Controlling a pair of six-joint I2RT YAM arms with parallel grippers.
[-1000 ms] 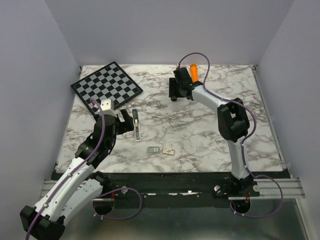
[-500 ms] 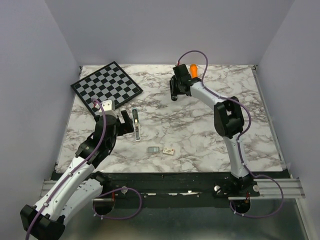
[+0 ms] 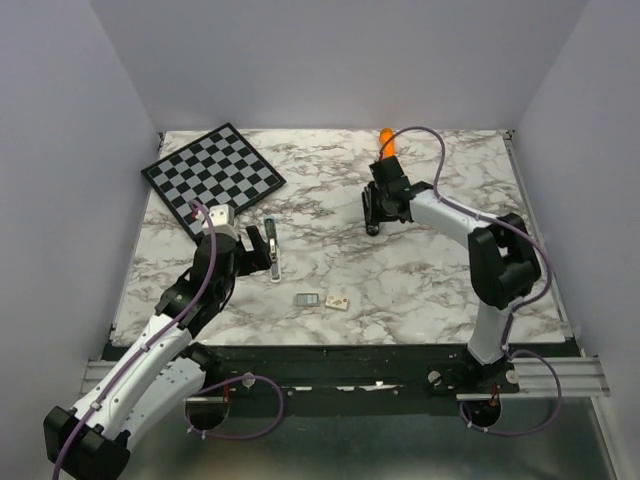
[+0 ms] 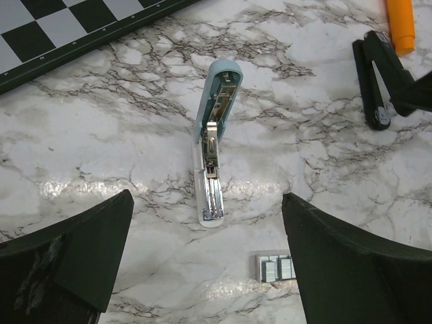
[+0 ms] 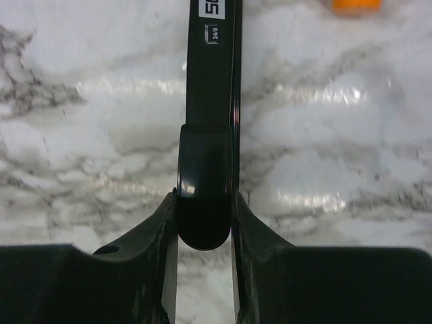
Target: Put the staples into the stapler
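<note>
While my right gripper (image 5: 204,209) pinches the stapler (image 5: 210,81) at mid-table and my left gripper (image 4: 206,209) hangs spread wide, I'm on positioning; next it needs the top arm opened, then the staples (image 4: 275,268) fetched from near the front edge.

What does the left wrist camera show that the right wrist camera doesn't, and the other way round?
Only the left wrist view: the pale blue stapler lying open, the staples near it, and the chessboard edge. Only the right wrist view: the right gripper clamped on one end of the black stapler, seen close up. Both: the black stapler, the orange marker and the marble table.
</note>
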